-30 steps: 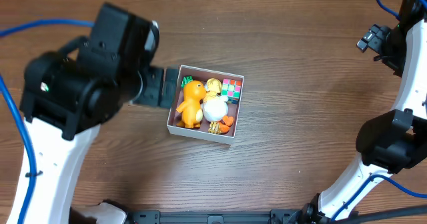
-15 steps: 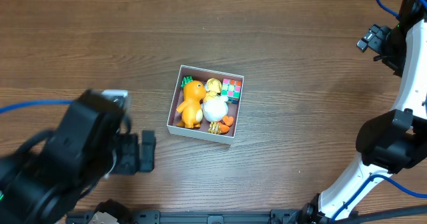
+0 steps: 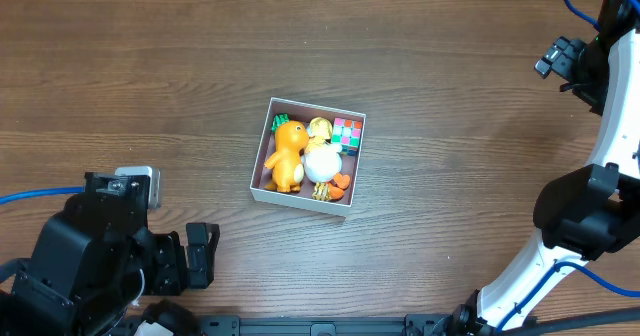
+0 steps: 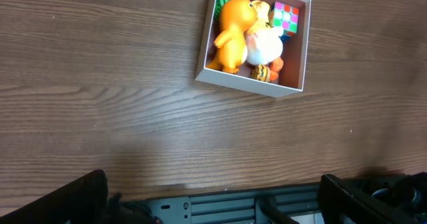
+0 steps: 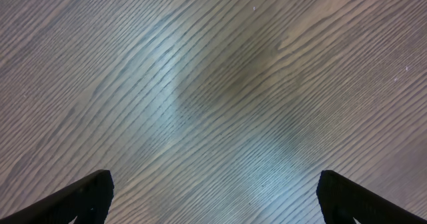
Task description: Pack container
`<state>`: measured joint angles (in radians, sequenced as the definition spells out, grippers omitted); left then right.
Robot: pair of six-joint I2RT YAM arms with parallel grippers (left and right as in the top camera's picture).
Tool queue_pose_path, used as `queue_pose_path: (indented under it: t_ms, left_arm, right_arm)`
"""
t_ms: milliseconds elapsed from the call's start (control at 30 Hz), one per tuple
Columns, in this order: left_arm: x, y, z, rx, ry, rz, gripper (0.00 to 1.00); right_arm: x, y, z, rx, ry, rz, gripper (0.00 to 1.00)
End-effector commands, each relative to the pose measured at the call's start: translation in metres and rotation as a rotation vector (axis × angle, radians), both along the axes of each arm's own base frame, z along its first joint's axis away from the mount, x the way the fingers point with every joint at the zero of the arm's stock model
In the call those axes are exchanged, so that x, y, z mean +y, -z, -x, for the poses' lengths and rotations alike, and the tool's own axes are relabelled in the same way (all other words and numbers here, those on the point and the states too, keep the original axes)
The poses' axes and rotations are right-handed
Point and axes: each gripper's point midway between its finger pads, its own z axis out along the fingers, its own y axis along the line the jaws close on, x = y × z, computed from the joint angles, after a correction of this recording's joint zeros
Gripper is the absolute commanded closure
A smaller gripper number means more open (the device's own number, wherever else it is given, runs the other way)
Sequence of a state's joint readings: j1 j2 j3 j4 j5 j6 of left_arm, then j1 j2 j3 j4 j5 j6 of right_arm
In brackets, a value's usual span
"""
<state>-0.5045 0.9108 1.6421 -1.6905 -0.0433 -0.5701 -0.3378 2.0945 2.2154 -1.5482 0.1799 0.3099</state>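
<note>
The container [image 3: 291,200] is a square white-walled box at the table's middle. It holds an orange dinosaur toy [image 3: 287,156], a white and yellow duck toy [image 3: 322,162] and a colourful cube [image 3: 348,133]. The left wrist view shows the container [image 4: 247,84] at the top, with the orange toy [image 4: 230,34] and cube [image 4: 285,17] inside. My left gripper [image 4: 213,201] is open and empty, high over the table's front edge, far from the container [image 3: 200,258]. My right gripper [image 5: 213,197] is open and empty over bare wood.
The right arm [image 3: 600,66] stands along the table's right edge, well away from the container. A metal frame rail [image 4: 267,204] runs below the table's front edge. The brown wood table [image 3: 450,96] surrounds the container on all sides.
My left arm has drawn back from the container's left side to the table's front left corner. The container, its toys and the right arm have not moved.
</note>
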Motion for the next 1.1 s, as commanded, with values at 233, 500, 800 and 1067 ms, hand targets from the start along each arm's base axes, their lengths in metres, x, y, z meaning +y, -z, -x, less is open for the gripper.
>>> queue_pose_path:
  t_ms: [233,500,800,1067]
  left_arm:
    - [-0.001,-0.002,-0.005,-0.026,0.006,-0.006,0.00]
    - [-0.024,-0.004,-0.046,-0.241,0.316,-0.176,0.00]
    - [-0.068,0.048,-0.098,-0.379,0.494,-0.164,0.00]
    - [-0.064,0.084,-0.108,-0.593,0.475,-0.015,0.00]
  right_arm:
    - [0.001,-0.007,0.000,-0.018,-0.006,0.006,0.00]
    - [0.001,-0.007,0.000,-0.018,-0.006,0.006,0.00]
    - [0.001,-0.007,0.000,-0.018,-0.006,0.006,0.00]
    - [0.001,-0.007,0.000,-0.018,-0.006,0.006,0.00]
